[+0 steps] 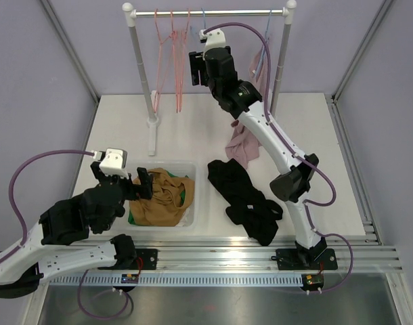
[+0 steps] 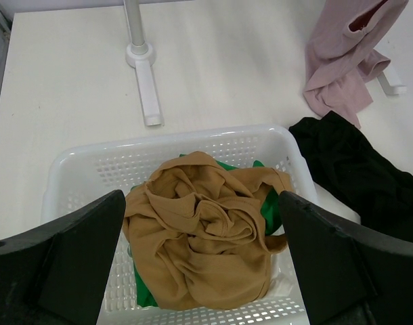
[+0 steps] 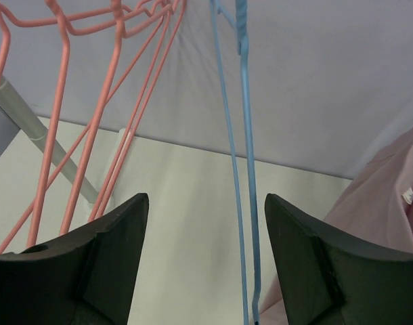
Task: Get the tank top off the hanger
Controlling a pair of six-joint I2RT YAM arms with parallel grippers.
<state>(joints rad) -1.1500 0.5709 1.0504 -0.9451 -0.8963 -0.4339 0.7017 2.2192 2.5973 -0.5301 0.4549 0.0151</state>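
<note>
A mauve-pink tank top [image 1: 244, 146] hangs from a hanger at the right end of the rail, its lower part reaching the table behind my right arm. It also shows in the left wrist view [image 2: 349, 54] and the right wrist view [image 3: 389, 223]. My right gripper [image 1: 195, 71] is raised to the rail and open, with a bare blue hanger [image 3: 246, 203] between its fingers, untouched. The tank top is to its right. My left gripper [image 1: 142, 183] is open and empty above the basket.
A white basket [image 2: 78, 162] holds a tan garment [image 2: 206, 230] over a green one. A black garment [image 1: 244, 200] lies on the table right of the basket. Several bare pink hangers [image 3: 105, 101] hang at the rail's left. The rack's white post and foot [image 1: 152, 122] stand behind the basket.
</note>
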